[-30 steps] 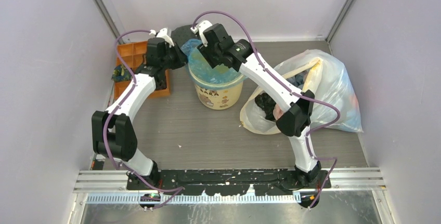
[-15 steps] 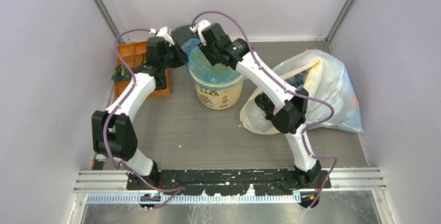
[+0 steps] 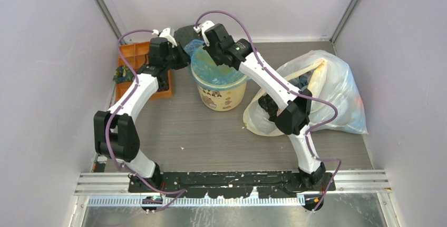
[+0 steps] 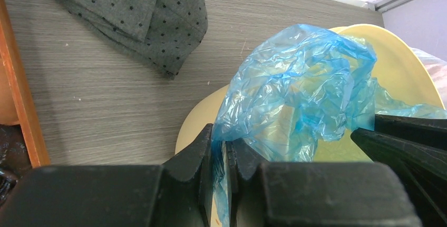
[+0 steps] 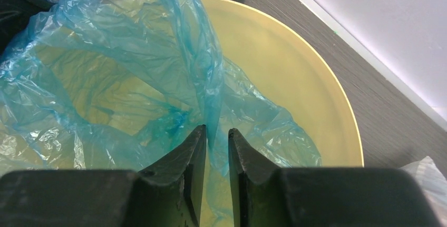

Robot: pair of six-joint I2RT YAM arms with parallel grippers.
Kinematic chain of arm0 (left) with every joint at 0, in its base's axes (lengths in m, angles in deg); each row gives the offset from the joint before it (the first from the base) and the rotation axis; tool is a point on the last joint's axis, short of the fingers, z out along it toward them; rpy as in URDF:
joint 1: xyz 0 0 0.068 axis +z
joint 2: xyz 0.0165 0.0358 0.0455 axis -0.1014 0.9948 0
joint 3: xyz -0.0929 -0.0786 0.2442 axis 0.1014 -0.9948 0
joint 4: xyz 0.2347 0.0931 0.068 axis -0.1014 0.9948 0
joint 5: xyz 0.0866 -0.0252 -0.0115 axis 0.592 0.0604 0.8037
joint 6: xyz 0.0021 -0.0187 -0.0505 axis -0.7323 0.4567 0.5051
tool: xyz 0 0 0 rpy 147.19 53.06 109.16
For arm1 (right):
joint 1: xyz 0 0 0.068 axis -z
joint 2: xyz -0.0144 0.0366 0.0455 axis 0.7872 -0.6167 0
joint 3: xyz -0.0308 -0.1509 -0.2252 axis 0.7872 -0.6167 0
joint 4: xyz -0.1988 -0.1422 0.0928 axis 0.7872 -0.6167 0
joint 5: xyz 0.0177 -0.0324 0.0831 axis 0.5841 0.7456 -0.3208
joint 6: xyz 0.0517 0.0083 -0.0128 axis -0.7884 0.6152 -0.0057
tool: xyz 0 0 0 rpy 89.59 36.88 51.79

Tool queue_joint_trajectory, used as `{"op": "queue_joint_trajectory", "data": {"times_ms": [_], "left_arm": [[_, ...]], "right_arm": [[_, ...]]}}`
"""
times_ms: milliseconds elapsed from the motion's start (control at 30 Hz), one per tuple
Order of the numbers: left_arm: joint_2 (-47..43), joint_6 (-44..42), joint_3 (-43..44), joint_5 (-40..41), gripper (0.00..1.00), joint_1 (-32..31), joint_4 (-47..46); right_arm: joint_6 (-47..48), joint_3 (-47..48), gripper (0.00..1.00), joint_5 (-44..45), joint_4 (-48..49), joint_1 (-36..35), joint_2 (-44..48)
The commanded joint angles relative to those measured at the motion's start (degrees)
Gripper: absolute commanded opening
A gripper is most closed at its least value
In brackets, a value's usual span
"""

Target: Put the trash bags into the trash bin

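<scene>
Left claw (image 4: 220, 138) has its two black fingers pressed nearly together, pinching a fold of the trash bag (image 4: 295, 90) between them; the film is thin, crinkled, translucent light blue, bunched into a loose puffed mass just beyond the fingertips. Right claw (image 5: 216, 132) is closing on the same bag, with only a narrow slit between its fingers and a pleat of the blue plastic running down into it; the rest of the sheet billows to one side of that claw and spills below it in soft wrinkles. Both claws sit over the mouth of the trash bin (image 3: 221, 98), a round, slightly tapered cream-yellow plastic bucket with small cartoon prints on its side and a smooth inner wall; the bag hangs partly inside the bin and partly heaped above its far-left rim, held by the left claw at the rim's left side, the right one over the far part of the opening. The bin stands upright on the grey, fine-grained counter (image 3: 200, 132); a dark grey dotted cloth (image 4: 142, 11) lies crumpled behind it; an orange compartment tray (image 3: 134, 53) sits to the left; a large whitish-clear sack (image 3: 327, 90) with yellow patches slumps to the right, near the bin.
</scene>
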Motion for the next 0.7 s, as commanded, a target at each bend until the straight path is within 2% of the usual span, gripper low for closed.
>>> {"op": "queue_joint_trajectory", "data": {"times_ms": [0,200,367,667], "left_arm": [[-0.3,-1.0,2.5,0.2,0.14,0.2,-1.1],[-0.3,-1.1,2.3,0.2,0.14,0.3,-1.1],[-0.4,-1.1,2.1,0.2,0.14,0.3,-1.2],[-0.2,-1.2,2.0,-0.5,0.14,0.3,-1.4]], "right_arm": [[-2.7,2.3,0.25,-3.7,0.1,1.0,0.7],[-4.0,2.3,0.15,-5.8,0.0,1.6,0.9],[-4.4,2.3,0.01,-2.3,1.2,1.7,1.3],[-5.5,2.7,0.01,3.8,5.7,2.5,3.6]]}}
